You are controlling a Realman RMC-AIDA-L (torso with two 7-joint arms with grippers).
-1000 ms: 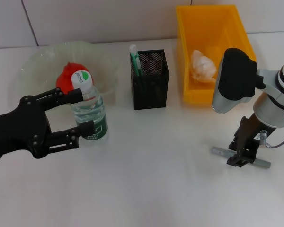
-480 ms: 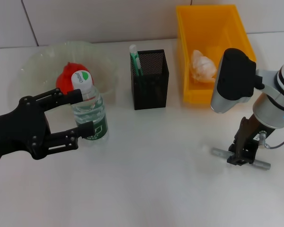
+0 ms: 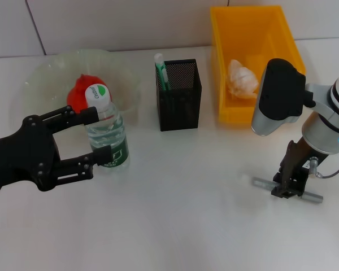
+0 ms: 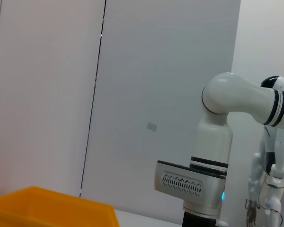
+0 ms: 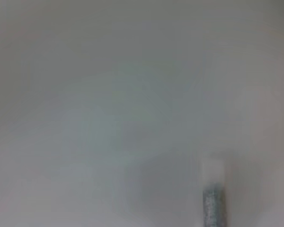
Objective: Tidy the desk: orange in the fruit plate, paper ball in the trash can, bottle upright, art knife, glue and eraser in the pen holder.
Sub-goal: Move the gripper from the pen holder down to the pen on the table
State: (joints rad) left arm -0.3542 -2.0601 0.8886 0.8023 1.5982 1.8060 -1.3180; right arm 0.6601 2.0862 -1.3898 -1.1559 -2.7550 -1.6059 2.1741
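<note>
Mesh pen holder (image 3: 179,94) stands at the middle of the white worktop (image 3: 181,226) and serves as the landmark. Inside it a green-and-white glue stick (image 3: 160,70) leans in the corner toward the robot's left. To the holder's left sits the clear fruit plate (image 3: 45,76) with the orange (image 3: 78,93) in it. The water bottle (image 3: 104,132) stands upright just in front of the plate, nearer the robot than the holder. The left pincer (image 3: 99,134) reaches in from the left edge, its black fingers (image 3: 73,116) spread on either side of the bottle, released and not pressing it. To the holder's right the yellow trash can (image 3: 254,56) contains the paper ball (image 3: 242,78). Well to the right of the holder and closer to the robot, the grey art knife (image 3: 263,183) lies flat on the worktop. The right pincer (image 3: 288,189) points down over its middle, still closing on the knife. An eraser cannot be made out.
</note>
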